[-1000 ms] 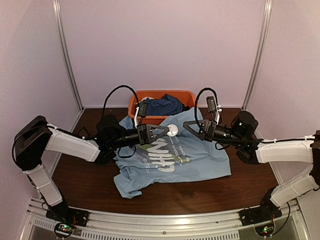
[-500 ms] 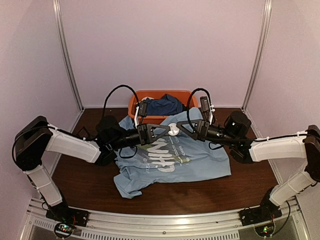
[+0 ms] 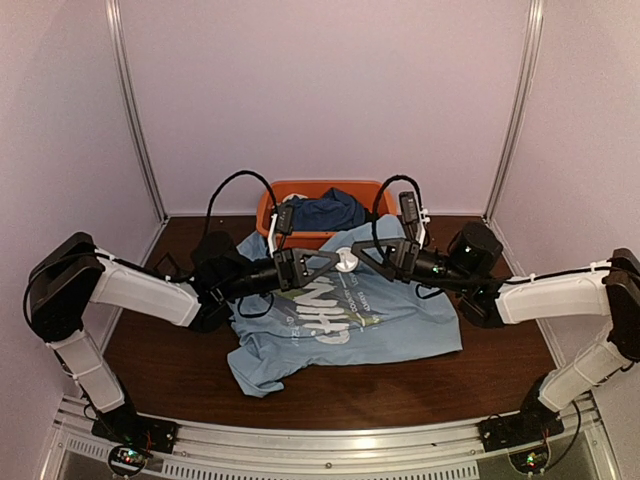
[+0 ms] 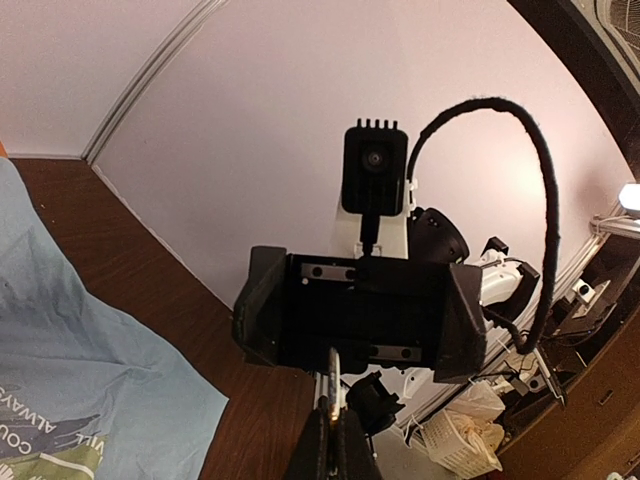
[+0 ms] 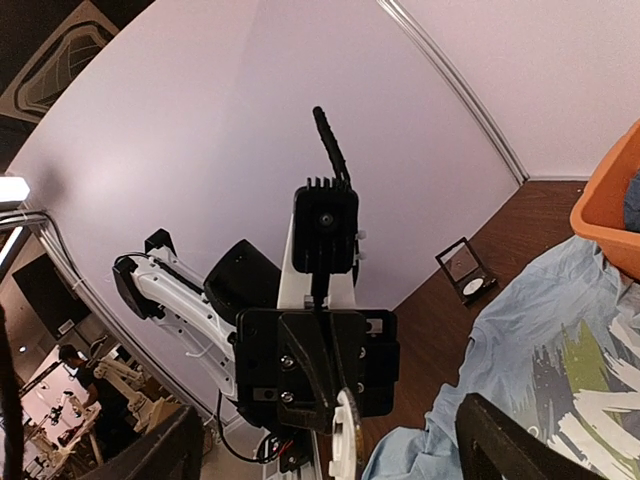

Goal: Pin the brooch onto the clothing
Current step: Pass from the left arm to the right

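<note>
The brooch (image 3: pixel 345 261), a small white-backed disc with a gold rim, hangs in the air above the clothing (image 3: pixel 350 318). The clothing is a light blue T-shirt spread on the table. My left gripper (image 3: pixel 336 262) is shut on the brooch, which shows edge-on (image 4: pixel 333 385) above its closed fingertips (image 4: pixel 322 440). My right gripper (image 3: pixel 360 256) faces it from the right, open wide, with its fingers on either side of the disc. In the right wrist view the brooch (image 5: pixel 345 440) sits between the spread fingers (image 5: pixel 500 440), and neither finger touches it.
An orange basket (image 3: pixel 300 188) holding a dark blue garment (image 3: pixel 325 210) stands at the back, touching the shirt's top edge. A small black square case (image 5: pixel 465 268) lies open on the brown table (image 3: pixel 170 360) beside the shirt. Purple walls enclose the table.
My right gripper has moved left up to the brooch and opened wider, so its fingers now flank the disc. The left gripper has held still, shut on the brooch.
</note>
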Action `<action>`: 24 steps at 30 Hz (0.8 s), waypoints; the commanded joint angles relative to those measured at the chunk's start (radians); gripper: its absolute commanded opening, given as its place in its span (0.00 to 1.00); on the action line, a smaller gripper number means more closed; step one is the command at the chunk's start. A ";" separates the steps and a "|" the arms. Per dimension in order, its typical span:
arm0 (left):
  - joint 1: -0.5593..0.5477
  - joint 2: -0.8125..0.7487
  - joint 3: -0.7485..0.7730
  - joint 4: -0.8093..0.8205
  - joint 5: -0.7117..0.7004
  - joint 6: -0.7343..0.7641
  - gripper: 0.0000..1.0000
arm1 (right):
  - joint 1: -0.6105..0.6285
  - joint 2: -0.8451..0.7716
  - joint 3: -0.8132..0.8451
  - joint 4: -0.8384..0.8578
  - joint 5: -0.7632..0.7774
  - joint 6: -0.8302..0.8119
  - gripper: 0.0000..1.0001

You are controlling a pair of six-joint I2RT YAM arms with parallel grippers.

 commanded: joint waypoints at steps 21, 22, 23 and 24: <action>-0.005 -0.048 0.005 -0.008 -0.022 0.028 0.00 | 0.009 0.034 0.039 -0.025 -0.060 0.031 0.03; -0.005 -0.049 0.005 -0.009 -0.024 0.028 0.00 | 0.008 0.034 0.040 -0.031 -0.061 0.031 0.11; -0.005 -0.049 0.005 -0.010 -0.024 0.029 0.00 | 0.009 0.033 0.041 -0.036 -0.062 0.029 0.15; -0.005 -0.049 0.005 -0.010 -0.024 0.031 0.00 | 0.009 0.033 0.041 -0.038 -0.065 0.028 0.17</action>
